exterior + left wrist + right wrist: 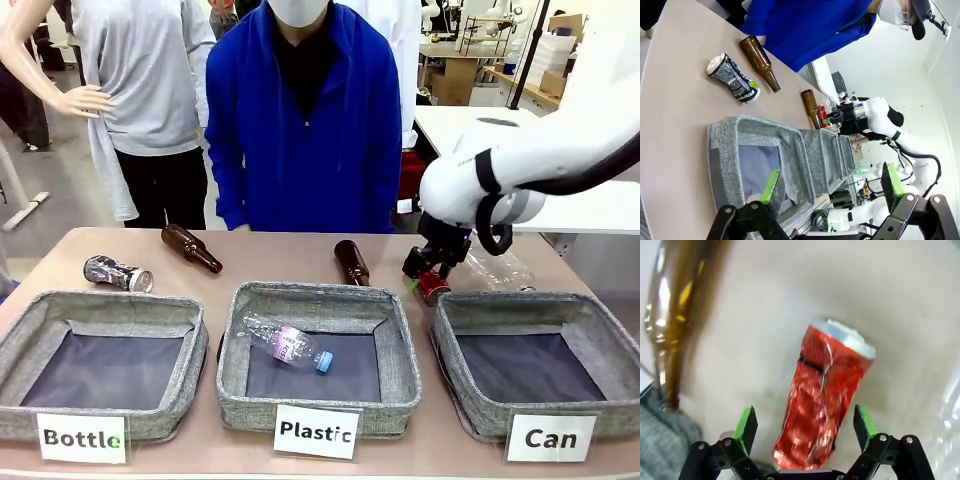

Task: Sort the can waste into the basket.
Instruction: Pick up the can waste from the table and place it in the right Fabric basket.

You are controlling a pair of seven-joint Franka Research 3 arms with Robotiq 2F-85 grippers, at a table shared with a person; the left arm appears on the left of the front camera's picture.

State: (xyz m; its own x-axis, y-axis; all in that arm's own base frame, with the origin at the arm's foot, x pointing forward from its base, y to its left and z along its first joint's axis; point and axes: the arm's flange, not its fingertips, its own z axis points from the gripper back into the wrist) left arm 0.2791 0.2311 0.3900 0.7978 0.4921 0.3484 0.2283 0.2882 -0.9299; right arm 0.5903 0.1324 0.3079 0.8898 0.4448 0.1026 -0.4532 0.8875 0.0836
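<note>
The right end effector point(807, 422) is low over the beige table point(285, 255). Its green-padded fingers are spread wide either side of the crushed shiny red drink can point(822, 395) and grip nothing. That can lies just behind the grey woven basket labelled "Can" point(520, 302). The crushed silver-grey can with dark print point(117, 272) lies far left, behind the grey "Bottle" bin point(100, 300). The left end effector point(832, 182) hangs wide open and empty out of the front view.

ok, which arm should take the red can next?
Right. The right pincer, open, straddles the red can, beside the Can basket. The left pincer hangs by the Bottle basket, at the other end.
</note>
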